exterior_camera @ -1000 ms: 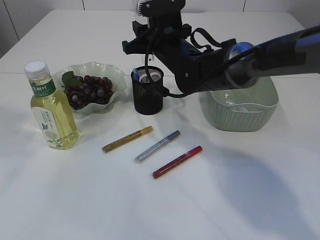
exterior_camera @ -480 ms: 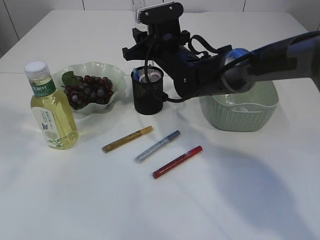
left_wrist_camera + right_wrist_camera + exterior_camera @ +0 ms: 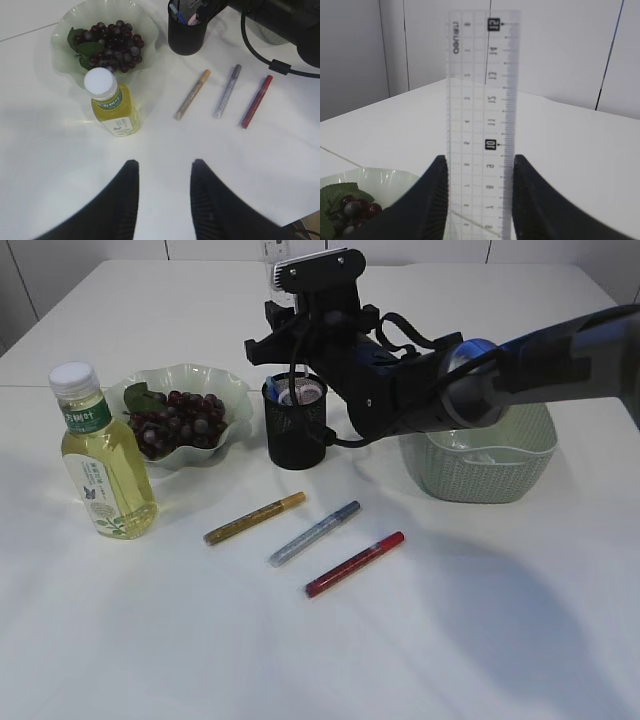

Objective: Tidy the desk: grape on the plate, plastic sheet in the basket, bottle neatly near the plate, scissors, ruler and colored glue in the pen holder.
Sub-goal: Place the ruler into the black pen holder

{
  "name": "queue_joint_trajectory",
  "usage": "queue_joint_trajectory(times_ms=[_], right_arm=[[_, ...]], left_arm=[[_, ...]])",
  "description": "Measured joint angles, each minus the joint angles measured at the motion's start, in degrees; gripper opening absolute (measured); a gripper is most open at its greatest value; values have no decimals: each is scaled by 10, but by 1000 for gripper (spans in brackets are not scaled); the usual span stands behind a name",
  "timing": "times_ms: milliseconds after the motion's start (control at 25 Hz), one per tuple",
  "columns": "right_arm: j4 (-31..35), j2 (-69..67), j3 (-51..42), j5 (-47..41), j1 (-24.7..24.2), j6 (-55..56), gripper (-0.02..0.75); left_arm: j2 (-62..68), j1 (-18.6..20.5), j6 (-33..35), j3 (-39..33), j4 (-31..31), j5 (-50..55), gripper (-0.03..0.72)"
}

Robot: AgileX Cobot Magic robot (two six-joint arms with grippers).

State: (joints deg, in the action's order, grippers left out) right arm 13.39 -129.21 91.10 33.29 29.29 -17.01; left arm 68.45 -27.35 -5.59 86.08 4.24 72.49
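Observation:
My right gripper (image 3: 480, 159) is shut on a clear ruler (image 3: 482, 90) and holds it upright over the black mesh pen holder (image 3: 296, 435). The ruler's top shows above the wrist in the exterior view (image 3: 275, 272). Blue and pink handles stick out of the holder. Grapes (image 3: 178, 418) lie on the pale green plate (image 3: 232, 390). The yellow bottle (image 3: 103, 465) stands left of the plate. Gold (image 3: 255, 517), silver (image 3: 314, 533) and red (image 3: 355, 563) glue pens lie on the table. My left gripper (image 3: 162, 165) is open and empty above bare table, near the bottle (image 3: 112, 105).
A green woven basket (image 3: 480, 475) stands right of the pen holder, behind my right arm, with something pale inside. The white table reaches well beyond the objects in front and to the right.
My right arm has sunk a little with the ruler, towards the pen holder. Nothing else has moved.

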Motion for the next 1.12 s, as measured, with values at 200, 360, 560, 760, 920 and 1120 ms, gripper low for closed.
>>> queue_joint_trajectory(times_ms=[200,360,560,760,920,1120], right_arm=[[7,0,0,-6,0,0,305],[10,0,0,-19,0,0,321],[10,0,0,-26,0,0,362],[19,0,3,-38,0,0,377],[29,0,23,-89,0,0,378],[29,7,38,-159,0,-1,378]], left_arm=[[0,0,0,0,0,0,253],[0,0,0,0,0,0,253],[0,0,0,0,0,0,253],[0,0,0,0,-1,0,253],[0,0,0,0,-1,0,253],[0,0,0,0,-1,0,253]])
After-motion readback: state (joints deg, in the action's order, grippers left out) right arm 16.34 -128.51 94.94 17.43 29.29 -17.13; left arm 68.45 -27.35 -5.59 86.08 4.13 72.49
